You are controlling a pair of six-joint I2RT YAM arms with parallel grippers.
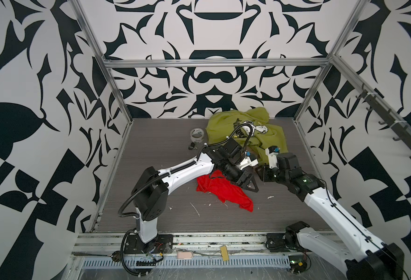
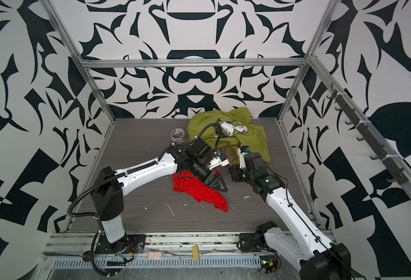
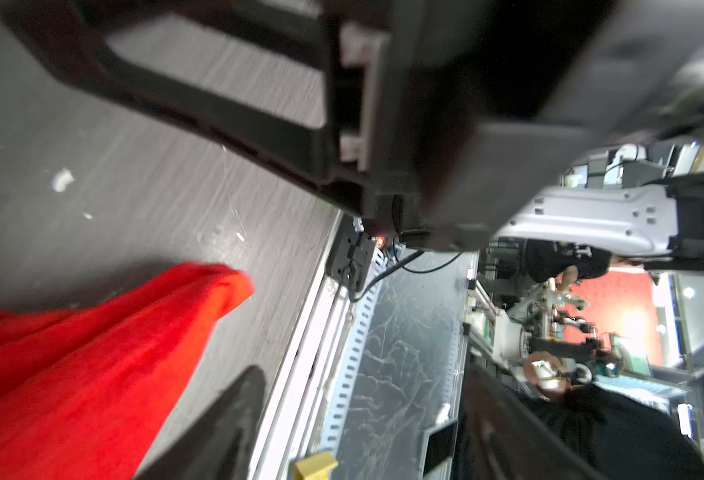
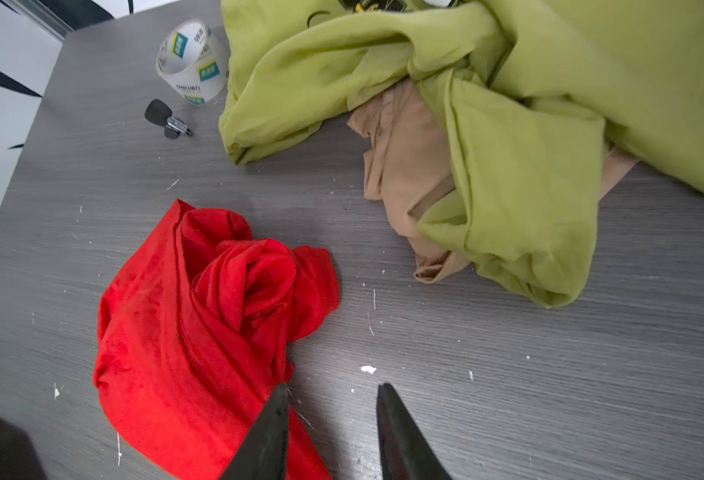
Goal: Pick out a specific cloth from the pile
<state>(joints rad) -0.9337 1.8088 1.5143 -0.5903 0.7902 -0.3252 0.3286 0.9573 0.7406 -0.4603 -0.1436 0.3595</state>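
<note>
Cloth (image 4: 200,316) on counter (image 4: 508,374), clear of pile (image 4: 528,145); left claw (image 1: 249,186) open, empty, right claw (image 4: 331,388) part-open beside cloth: lift straight up, avoid snagging.

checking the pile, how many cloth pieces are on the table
3: red cloth alone in front; olive-green shirt heaped at the back; tan cloth poking out under the shirt. More may hide beneath.

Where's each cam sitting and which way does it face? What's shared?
Both top views: high above the arm bases, looking down toward the back wall; left arm and right arm show.
Left wrist: low over the table, facing the front rail; its fingers show.
Right wrist: above the table, facing the pile; right gripper tips show.
Shared: red cloth in all; tape roll in top and right wrist.
</note>
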